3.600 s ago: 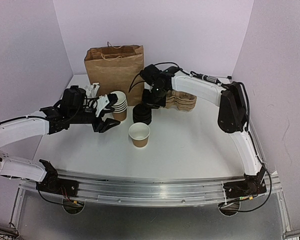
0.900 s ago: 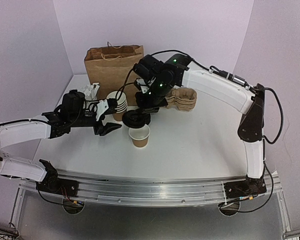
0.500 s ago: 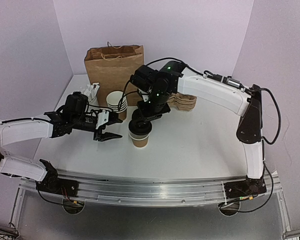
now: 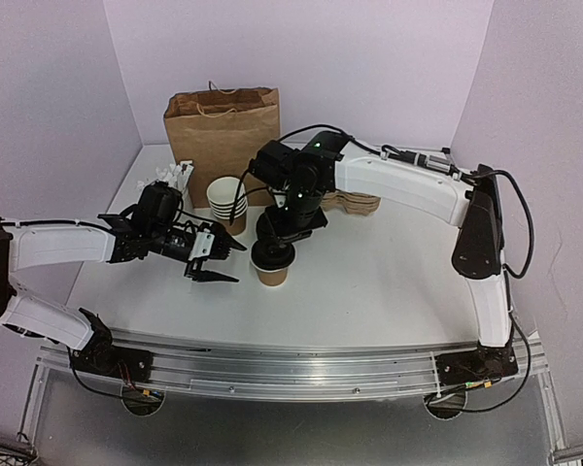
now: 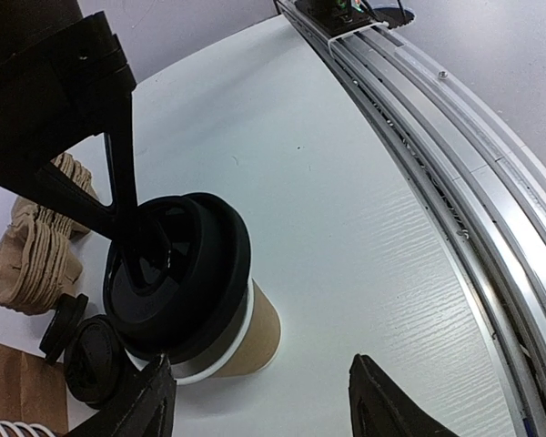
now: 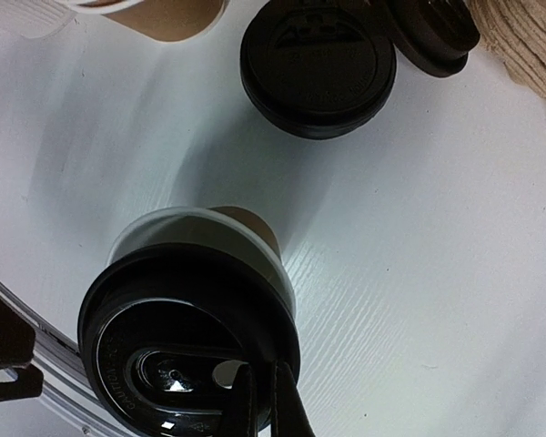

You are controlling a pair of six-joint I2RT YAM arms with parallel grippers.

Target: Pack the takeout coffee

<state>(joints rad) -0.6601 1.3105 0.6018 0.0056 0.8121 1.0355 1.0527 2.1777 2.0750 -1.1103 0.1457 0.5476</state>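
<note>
1. I read the cup [image 4: 272, 273] at mid-table, with the lid [image 4: 273, 253] on its rim, off-centre.
2. My right gripper [image 4: 280, 241] stands over the lid. My left gripper [image 4: 217, 260] lies just left of the cup, apart from it.
3. Behind-left of the cup is the stack of cups [image 4: 228, 202], and behind that the paper bag [image 4: 222, 131].
4. Right of the bag are the cup carriers [image 4: 355, 201], with spare lids [image 6: 317, 68] before them.

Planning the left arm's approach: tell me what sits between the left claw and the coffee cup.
Nothing: only bare white table separates the open left claw from the cup, clearest in the top view. The right claw grips the lid atop it.
</note>
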